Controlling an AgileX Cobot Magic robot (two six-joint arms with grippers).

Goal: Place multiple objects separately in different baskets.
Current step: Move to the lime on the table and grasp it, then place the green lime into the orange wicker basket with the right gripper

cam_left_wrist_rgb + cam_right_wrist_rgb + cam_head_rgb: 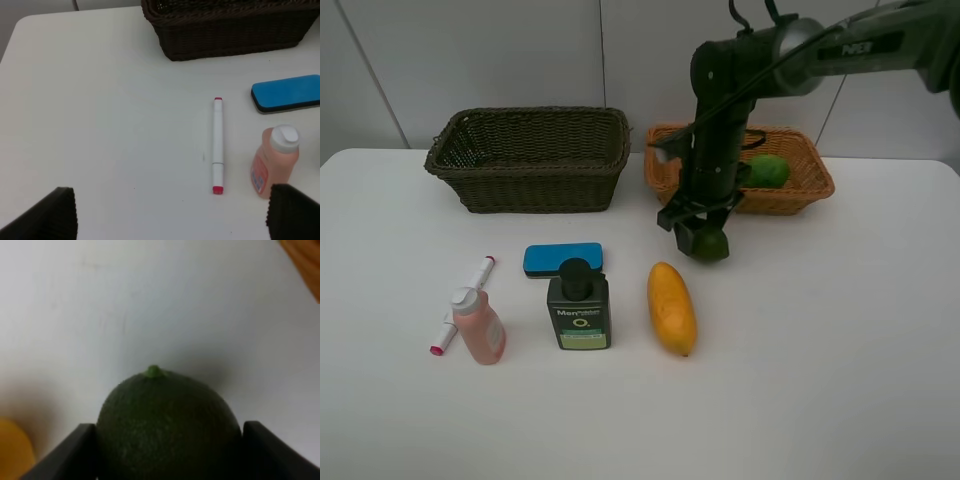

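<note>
From the high camera, the right fingers are clenched on the dark green avocado. It sits low over the white surface, just in front of the orange-tan basket. Whether the fruit has cleared the surface I cannot tell. A bright green round fruit lies in that basket, so the avocado most likely belongs there too. The lift should go straight up, since the yellow mango lies near. The avocado then needs to rise high enough to pass over the near rim, and it should be let go beside the green fruit, not on top of it.

In the left wrist view, the left fingers stand spread wide and grasp nothing. They hang over bare surface near the white pink-tipped marker and the pink white-capped bottle. The blue eraser block and the dark basket lie beyond. This arm is well apart from the right arm's path and is best kept there.

In the right wrist view, the avocado fills the gap between the two fingers and touches both, with its stem nub pointing away. The hold looks to be across the widest part. A round fruit may roll in such a grip, so a steady squeeze and a smooth, unhurried carry seem wise.
</note>
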